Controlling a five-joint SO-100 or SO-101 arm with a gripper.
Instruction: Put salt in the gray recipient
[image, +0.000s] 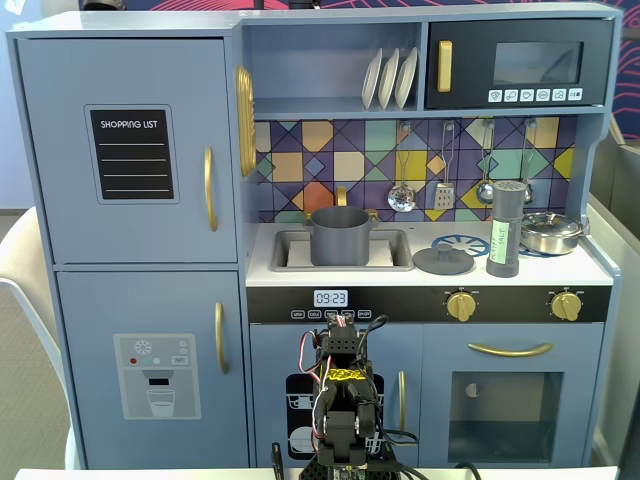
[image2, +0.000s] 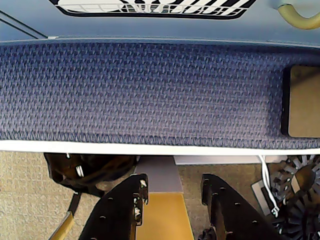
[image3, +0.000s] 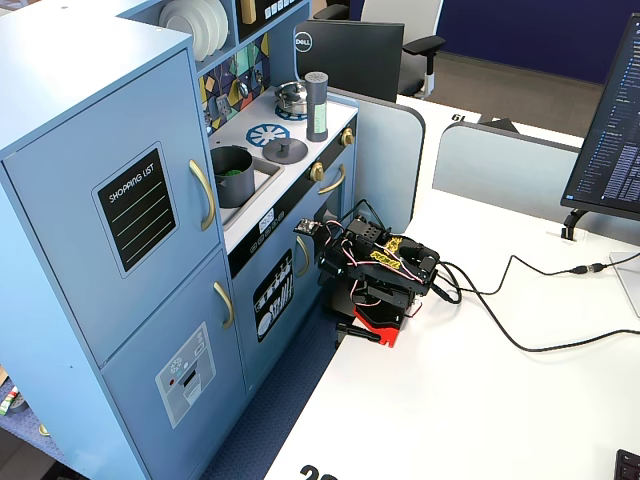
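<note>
Gray shaker (image: 504, 229) is standing untouched at right; folded arm's jaws are sitting open, empty, needing to reach it before the pot (image: 340, 236).

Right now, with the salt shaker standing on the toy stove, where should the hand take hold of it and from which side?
Probably grip the salt shaker mid-body, around its labelled section, coming level from the front. It stands upright, tall and slim. The pan sits close on its right in a fixed view and the lid on its left. The hand is open.

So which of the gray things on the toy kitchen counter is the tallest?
The salt shaker, the slim dark cylinder with the pale green label. It stands well above the gray pot in the sink and the flat lid lying beside it.
</note>
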